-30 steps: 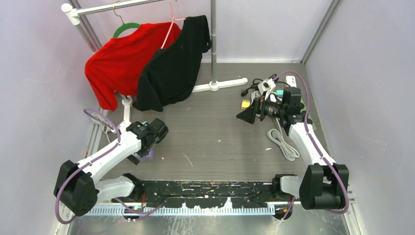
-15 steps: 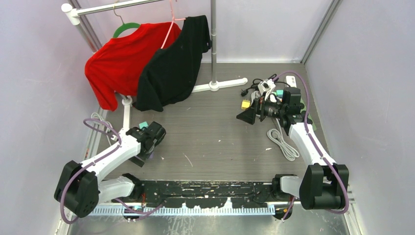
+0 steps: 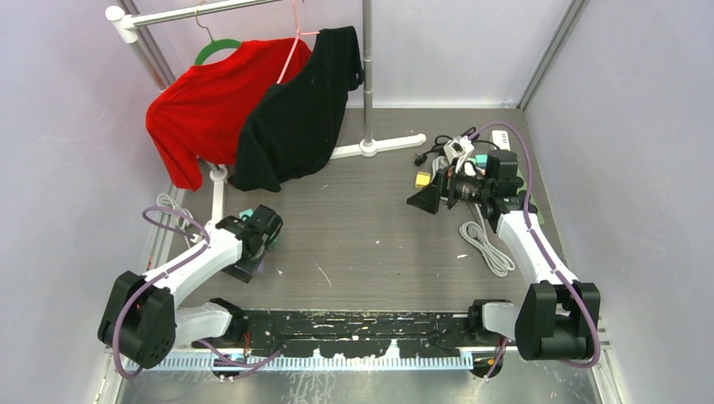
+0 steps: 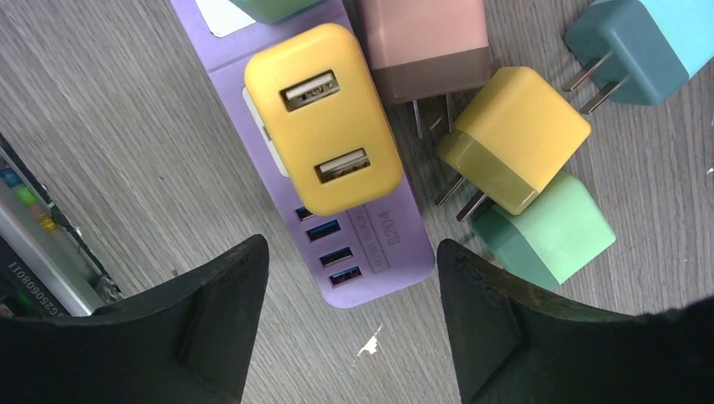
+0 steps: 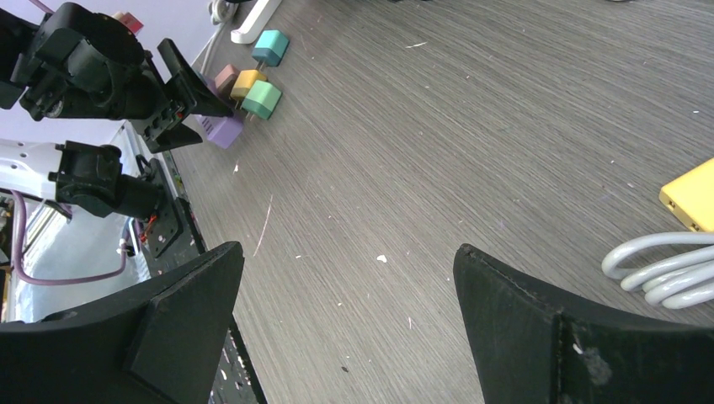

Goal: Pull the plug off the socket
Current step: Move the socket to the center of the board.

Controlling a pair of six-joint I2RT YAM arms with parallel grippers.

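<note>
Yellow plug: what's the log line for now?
yellow plug: in purple strip | left tool: open, over strip end | right tool: open, empty

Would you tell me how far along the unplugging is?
Done: four loose chargers lie beside the strip. In hand: the left gripper hangs open over the strip's end, gripping nothing. Left: the yellow USB charger sits plugged in and needs grasping and pulling off.
</note>
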